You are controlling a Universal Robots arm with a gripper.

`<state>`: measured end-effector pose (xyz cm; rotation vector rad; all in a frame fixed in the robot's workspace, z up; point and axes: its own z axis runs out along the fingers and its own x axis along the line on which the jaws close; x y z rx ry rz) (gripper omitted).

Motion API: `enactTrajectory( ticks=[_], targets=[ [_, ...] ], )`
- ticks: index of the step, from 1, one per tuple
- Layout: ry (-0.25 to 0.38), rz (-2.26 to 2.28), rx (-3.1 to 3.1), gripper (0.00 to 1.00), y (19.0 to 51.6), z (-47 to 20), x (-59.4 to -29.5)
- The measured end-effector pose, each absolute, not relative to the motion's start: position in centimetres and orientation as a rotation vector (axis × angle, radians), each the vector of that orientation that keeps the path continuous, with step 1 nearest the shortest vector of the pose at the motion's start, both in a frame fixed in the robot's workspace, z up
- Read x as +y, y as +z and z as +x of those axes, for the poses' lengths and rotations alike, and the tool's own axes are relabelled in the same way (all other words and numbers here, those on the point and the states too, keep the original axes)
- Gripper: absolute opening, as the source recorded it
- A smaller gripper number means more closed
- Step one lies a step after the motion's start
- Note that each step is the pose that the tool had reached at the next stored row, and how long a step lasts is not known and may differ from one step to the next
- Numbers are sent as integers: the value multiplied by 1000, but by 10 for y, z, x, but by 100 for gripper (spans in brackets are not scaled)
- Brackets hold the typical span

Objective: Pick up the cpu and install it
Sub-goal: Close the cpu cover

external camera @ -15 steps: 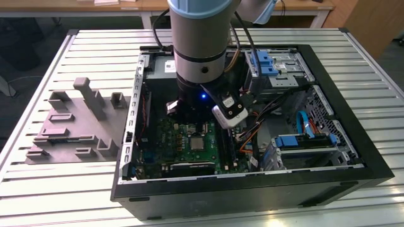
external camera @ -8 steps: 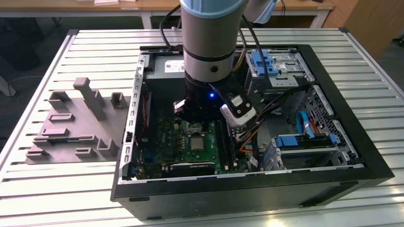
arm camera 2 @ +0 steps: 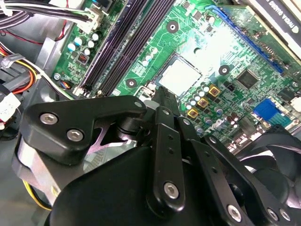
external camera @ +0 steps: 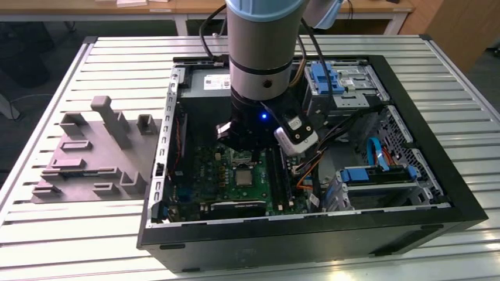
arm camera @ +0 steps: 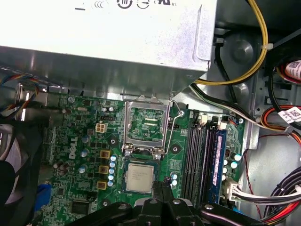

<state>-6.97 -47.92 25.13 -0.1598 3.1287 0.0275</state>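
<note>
The cpu (arm camera: pixel 139 178) lies flat in its socket on the green motherboard (arm camera: pixel 75 136), silvery top up; it also shows as a pale square, the cpu (arm camera 2: pixel 181 75), and as the cpu (external camera: pixel 245 175) inside the open computer case (external camera: pixel 312 234). The socket's metal frame (arm camera: pixel 146 126) stands flipped open beside it. My gripper (arm camera: pixel 162 184) hovers just off one corner of the chip, its black fingers pressed together with nothing between them. In the second wrist view my gripper (arm camera 2: pixel 162 92) points at the board right next to the socket.
A big grey power supply box (arm camera: pixel 108 42) overhangs the board behind the socket. Dark memory slots (arm camera: pixel 202 155) run alongside, a black fan (arm camera: pixel 14 160) sits opposite, and cable bundles (arm camera: pixel 277 117) fill the case side. A grey fixture block (external camera: pixel 93 158) stands on the slatted table.
</note>
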Motion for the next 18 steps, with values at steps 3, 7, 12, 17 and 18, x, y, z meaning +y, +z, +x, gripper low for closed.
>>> enactTrajectory(
  ticks=[3,7,12,17,18],
  targets=[
    [27,-160,3129,11,251,-70,-479],
    [27,-160,3129,11,251,-70,-479],
    [28,-238,3124,11,251,-70,-479],
    [28,-333,3116,11,249,-68,-479],
    [28,-333,3116,11,249,-66,-478]
  ],
)
